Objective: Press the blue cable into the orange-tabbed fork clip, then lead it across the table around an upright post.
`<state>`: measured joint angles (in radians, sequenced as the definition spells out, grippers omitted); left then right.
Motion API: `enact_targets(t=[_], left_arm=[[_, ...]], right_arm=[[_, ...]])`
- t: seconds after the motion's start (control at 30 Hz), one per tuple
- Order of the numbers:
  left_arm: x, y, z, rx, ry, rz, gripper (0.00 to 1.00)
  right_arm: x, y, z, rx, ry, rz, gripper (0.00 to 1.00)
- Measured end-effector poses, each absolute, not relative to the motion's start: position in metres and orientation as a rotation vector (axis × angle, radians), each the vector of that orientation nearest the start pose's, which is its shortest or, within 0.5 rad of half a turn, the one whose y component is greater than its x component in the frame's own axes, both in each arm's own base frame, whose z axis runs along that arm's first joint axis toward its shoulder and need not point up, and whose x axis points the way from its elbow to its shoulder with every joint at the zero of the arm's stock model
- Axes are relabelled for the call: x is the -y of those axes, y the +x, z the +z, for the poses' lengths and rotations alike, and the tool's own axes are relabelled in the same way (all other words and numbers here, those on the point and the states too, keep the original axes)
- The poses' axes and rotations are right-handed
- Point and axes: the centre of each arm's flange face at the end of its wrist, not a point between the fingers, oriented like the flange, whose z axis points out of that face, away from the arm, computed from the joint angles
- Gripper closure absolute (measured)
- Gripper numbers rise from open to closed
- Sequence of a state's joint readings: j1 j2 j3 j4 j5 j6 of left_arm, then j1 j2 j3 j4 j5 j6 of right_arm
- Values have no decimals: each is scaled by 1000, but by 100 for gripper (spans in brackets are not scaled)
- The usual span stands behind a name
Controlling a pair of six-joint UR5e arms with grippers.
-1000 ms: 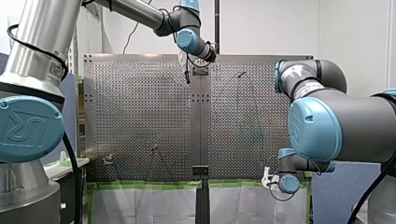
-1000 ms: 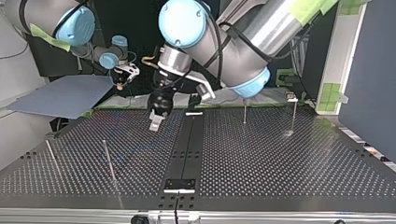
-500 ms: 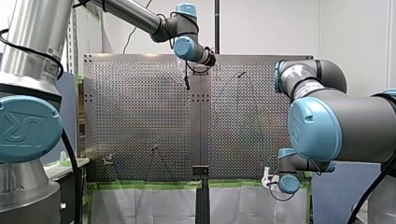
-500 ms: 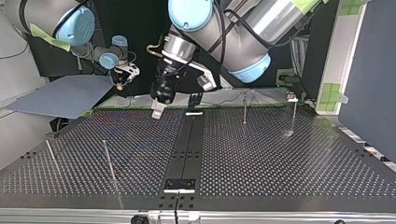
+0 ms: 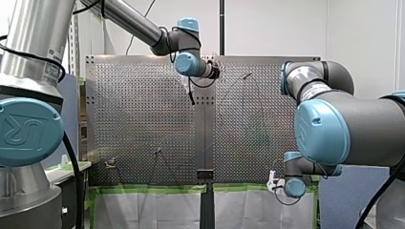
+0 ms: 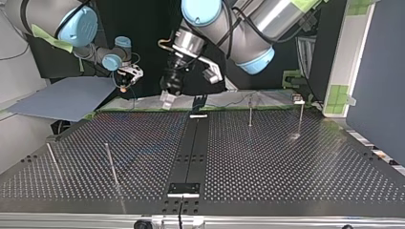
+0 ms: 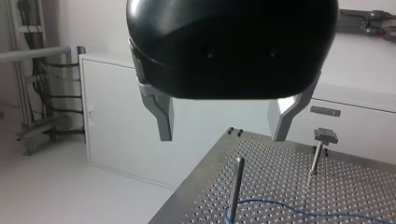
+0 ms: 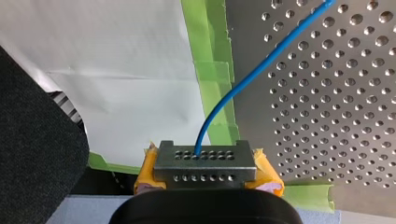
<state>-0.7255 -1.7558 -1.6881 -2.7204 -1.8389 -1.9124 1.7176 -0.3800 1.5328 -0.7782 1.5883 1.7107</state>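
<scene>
The blue cable (image 8: pixel 243 79) runs over the perforated table into my right gripper (image 8: pixel 205 169), whose yellow pads (image 8: pixel 148 176) are shut on it at a small metal block. This gripper sits at the table's taped edge (image 5: pixel 272 182), at the top view's far left (image 6: pixel 125 85). My left gripper (image 7: pixel 223 136) hangs open and empty, high above the table (image 6: pixel 167 101). Ahead of it the cable (image 7: pixel 280 207) bends round the foot of an upright post (image 7: pixel 236 186). Beyond stands a clip on a stem (image 7: pixel 323 137); I cannot make out an orange tab.
Two thin posts (image 6: pixel 111 164) (image 6: pixel 51 160) stand at the top view's left, another post (image 6: pixel 250 112) and the clip stem (image 6: pixel 299 114) at its far right. A dark rail (image 6: pixel 191 148) runs down the table's middle. Green tape (image 8: pixel 212 74) edges the table.
My left gripper has risen and drawn back toward the top view's far edge, still open. My right arm has not moved.
</scene>
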Motion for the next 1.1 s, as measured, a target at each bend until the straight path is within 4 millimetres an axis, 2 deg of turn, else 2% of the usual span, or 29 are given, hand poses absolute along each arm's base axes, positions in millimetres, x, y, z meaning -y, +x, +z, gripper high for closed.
enact_targets(t=[0.43, 1.1], left_arm=[[437, 336, 326, -1504, -22, -764, 0], [412, 313, 266, -1504, -40, -778, 0]], right_arm=[[585, 221, -167, 1519, 1516, 1165, 100], [585, 223, -167, 1519, 1520, 1164, 100]])
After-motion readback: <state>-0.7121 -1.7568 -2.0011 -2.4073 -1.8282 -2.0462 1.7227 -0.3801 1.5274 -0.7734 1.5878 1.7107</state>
